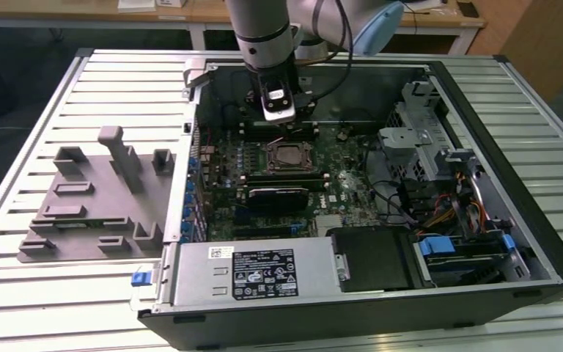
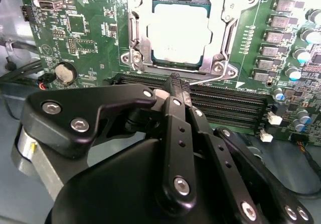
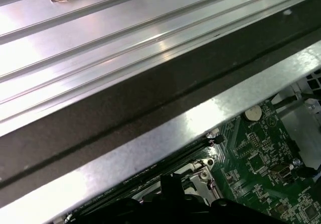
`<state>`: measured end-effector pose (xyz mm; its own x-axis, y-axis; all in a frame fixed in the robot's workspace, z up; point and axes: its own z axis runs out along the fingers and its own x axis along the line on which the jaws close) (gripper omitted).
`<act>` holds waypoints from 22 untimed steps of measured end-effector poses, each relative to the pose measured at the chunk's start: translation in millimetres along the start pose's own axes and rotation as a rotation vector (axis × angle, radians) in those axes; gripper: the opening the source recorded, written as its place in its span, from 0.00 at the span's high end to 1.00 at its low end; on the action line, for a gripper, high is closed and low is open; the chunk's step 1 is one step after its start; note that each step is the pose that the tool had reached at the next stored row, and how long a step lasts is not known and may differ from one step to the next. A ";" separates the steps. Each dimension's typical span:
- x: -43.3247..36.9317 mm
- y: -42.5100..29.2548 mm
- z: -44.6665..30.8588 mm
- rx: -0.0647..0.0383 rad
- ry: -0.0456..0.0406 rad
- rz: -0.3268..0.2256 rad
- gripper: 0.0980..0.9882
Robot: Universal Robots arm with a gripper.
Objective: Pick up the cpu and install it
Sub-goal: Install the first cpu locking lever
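- You see one arm in the exterior view; its gripper (image 1: pixel 284 121) hangs in the upper middle of the frame, inside the open computer case (image 1: pixel 516 147).
- The gripper is just above the far edge of the socket (image 1: pixel 287 156), which lies at the centre of the frame.
- In the second wrist view, the one cpu (image 2: pixel 179 34) lies flat inside the metal socket frame (image 2: pixel 134 33), in the upper middle of the picture. Its shiny top is bare.
- In the same view, the gripper (image 2: pixel 176 86) has its black fingers (image 2: pixel 175 89) pressed together to one narrow tip; they hold nothing. The tip is near the lower edge of the socket, over the memory slots (image 2: pixel 225 103).
- One round coin battery (image 2: pixel 64 73) sits on the green board (image 2: pixel 80 28), at the left.
- In the exterior view, one grey fixture block (image 1: pixel 96 198) lies on the metal table (image 1: pixel 27 125), left of the case, well apart from the gripper.
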<state>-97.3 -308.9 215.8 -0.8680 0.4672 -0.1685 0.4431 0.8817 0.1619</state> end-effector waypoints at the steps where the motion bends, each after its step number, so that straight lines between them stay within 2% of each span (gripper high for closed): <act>1: -0.1 0.1 0.0 0.000 0.0006 0.000 0.99; 2: -0.5 0.3 0.2 0.002 0.0037 0.000 0.99; 4: -1.6 0.8 0.5 0.009 0.0158 0.001 0.99; 5: -1.7 0.8 0.6 0.009 0.0175 0.001 0.99; 20: -4.8 2.7 1.6 0.011 0.0213 0.001 0.99; 22: -7.1 3.9 2.5 0.016 0.0304 0.000 0.99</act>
<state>-88.9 -308.6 215.2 -0.8741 0.4654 -0.1387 0.4467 0.8826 0.1466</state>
